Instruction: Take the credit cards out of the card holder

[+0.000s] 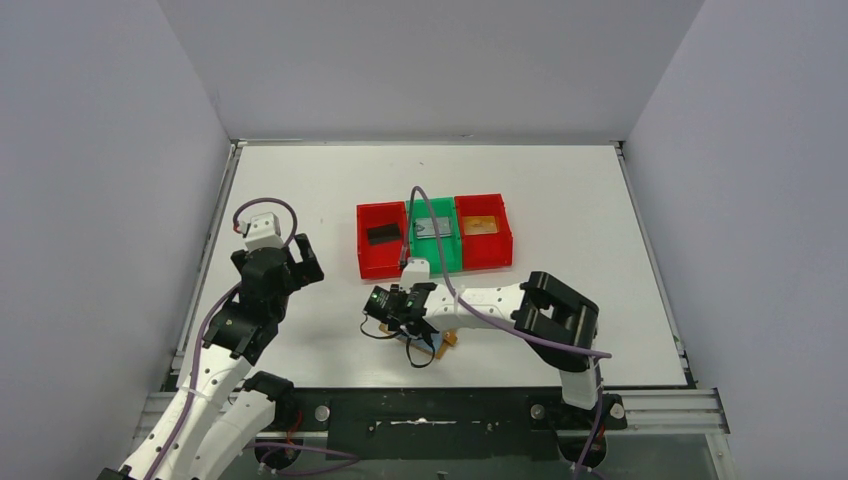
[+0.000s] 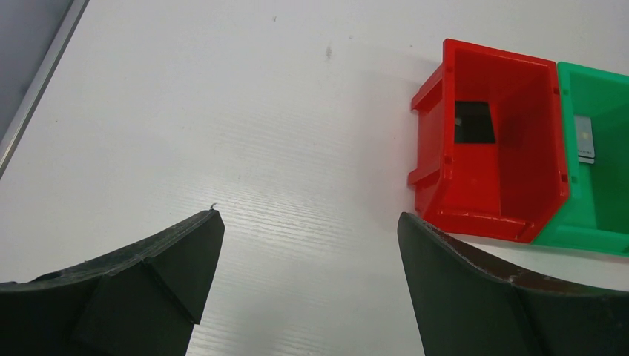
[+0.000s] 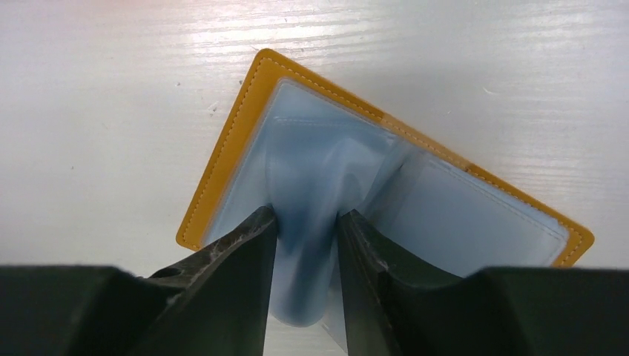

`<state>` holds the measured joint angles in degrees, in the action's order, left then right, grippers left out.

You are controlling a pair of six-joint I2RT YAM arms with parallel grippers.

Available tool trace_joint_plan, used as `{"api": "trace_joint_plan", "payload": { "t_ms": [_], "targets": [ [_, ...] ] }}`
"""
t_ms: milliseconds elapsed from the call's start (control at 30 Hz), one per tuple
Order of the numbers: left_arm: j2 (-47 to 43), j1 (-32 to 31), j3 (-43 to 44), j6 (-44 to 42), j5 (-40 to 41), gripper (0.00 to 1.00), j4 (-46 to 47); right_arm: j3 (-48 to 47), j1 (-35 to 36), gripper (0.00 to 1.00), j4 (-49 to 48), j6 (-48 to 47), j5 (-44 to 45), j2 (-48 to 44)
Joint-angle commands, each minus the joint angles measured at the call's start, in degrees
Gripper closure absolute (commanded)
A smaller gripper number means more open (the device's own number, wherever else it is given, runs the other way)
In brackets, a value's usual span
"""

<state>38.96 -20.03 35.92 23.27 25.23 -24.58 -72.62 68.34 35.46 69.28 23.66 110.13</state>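
Observation:
The card holder [image 3: 241, 133] lies open on the white table, orange-tan at the rim with pale blue-grey inner panels [image 3: 482, 215]. My right gripper [image 3: 307, 219] has both fingers pressed on a bunched-up fold of the left blue panel, which bulges between them. From above, parts of the card holder's orange rim and blue panels show beside the right gripper [image 1: 424, 334]. No credit card shows inside the holder. My left gripper [image 2: 308, 222] hangs open over bare table, far to the left [image 1: 300, 262].
Three bins stand in a row behind the holder. The left red bin [image 1: 381, 240] holds a black card [image 2: 475, 122]. A grey card [image 1: 434, 228] lies in the green bin [image 1: 434, 235]. The right red bin [image 1: 484, 230] holds an orange card [image 1: 480, 225]. A purple cable arcs over them.

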Motion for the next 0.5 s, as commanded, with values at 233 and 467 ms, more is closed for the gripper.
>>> {"api": "trace_joint_plan", "payload": {
  "t_ms": [233,467],
  "targets": [
    [-0.5,0.4,-0.2,-0.5,-0.4,0.10,3.7,2.6,-0.7,0.38,-4.8,-0.9,-1.7,-3.4],
    [-0.3,0.4,-0.2,-0.6,-0.5,0.10,3.7,-1.1,-0.9,0.32,0.7,0.3,-1.2,1.0]
  ]
}}
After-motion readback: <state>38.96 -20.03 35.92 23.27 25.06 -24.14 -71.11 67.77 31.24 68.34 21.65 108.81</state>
